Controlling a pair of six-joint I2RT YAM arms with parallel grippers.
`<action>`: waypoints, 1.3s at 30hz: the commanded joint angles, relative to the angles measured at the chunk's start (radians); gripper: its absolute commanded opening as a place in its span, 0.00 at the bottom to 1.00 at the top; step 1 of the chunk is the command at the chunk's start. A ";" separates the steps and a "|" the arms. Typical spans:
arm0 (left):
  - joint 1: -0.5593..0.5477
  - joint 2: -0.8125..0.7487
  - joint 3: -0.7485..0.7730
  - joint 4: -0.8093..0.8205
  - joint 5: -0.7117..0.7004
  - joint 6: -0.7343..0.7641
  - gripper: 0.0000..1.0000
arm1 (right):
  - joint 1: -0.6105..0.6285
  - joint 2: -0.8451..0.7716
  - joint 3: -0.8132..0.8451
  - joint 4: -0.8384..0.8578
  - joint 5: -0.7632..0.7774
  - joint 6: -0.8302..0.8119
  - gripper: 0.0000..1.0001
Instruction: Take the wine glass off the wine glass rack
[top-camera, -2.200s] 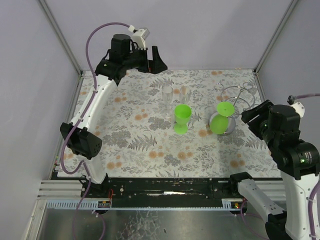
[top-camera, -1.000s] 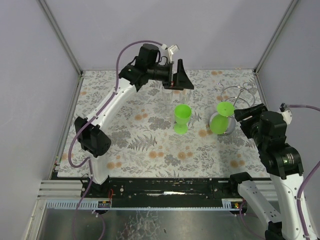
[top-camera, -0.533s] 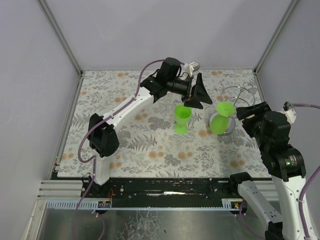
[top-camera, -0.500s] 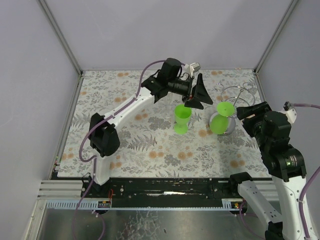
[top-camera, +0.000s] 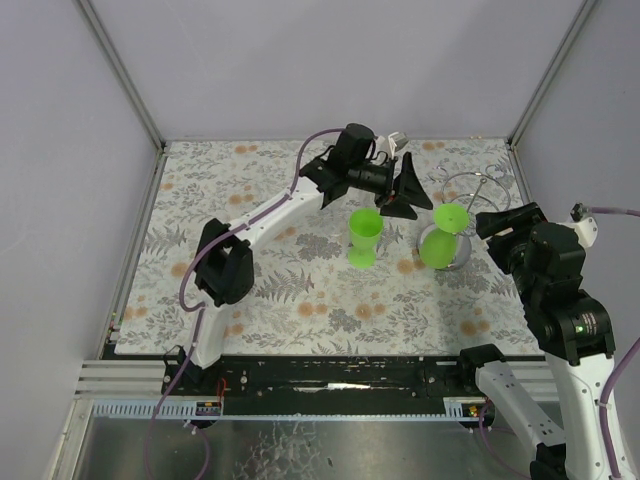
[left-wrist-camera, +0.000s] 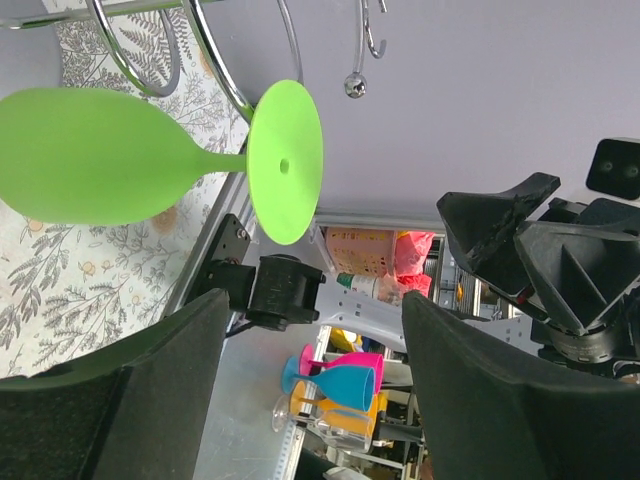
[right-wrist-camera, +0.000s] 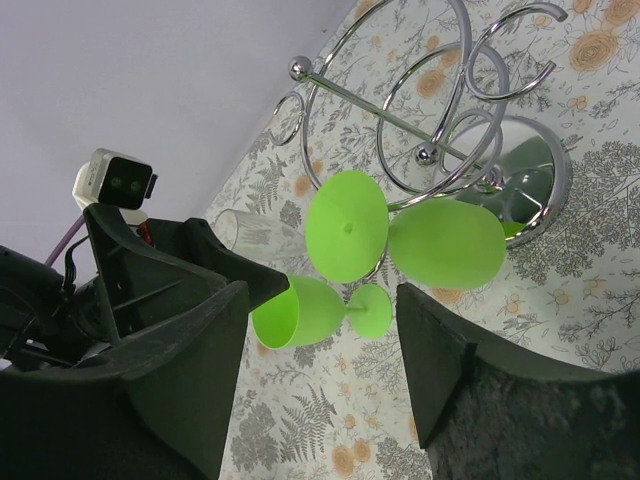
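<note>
Seen from above, the left gripper (top-camera: 410, 198) hovers just beside the green wine glass (top-camera: 439, 249), hung foot-up on the wine glass rack (top-camera: 487, 188), with the right gripper (top-camera: 492, 228) near its other side (a second green glass (top-camera: 364, 230) stands apart on the table (top-camera: 290, 300)). Left wrist view: fingers (left-wrist-camera: 110, 400) spread, the glass ahead and untouched. Right wrist view: fingers (right-wrist-camera: 180, 370) likewise parted, gripping nothing.

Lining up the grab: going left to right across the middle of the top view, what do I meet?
upright green goblet → left gripper → green wine glass hanging on the rack → right gripper
</note>
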 joint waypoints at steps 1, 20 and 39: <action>-0.018 0.021 0.046 0.098 -0.009 -0.031 0.66 | -0.003 -0.007 0.033 0.004 0.035 -0.011 0.68; -0.036 0.089 0.077 0.126 -0.039 -0.051 0.60 | -0.002 -0.026 0.033 -0.021 0.053 -0.006 0.68; -0.053 0.116 0.100 0.125 -0.055 -0.047 0.54 | -0.002 -0.046 0.040 -0.047 0.071 -0.003 0.68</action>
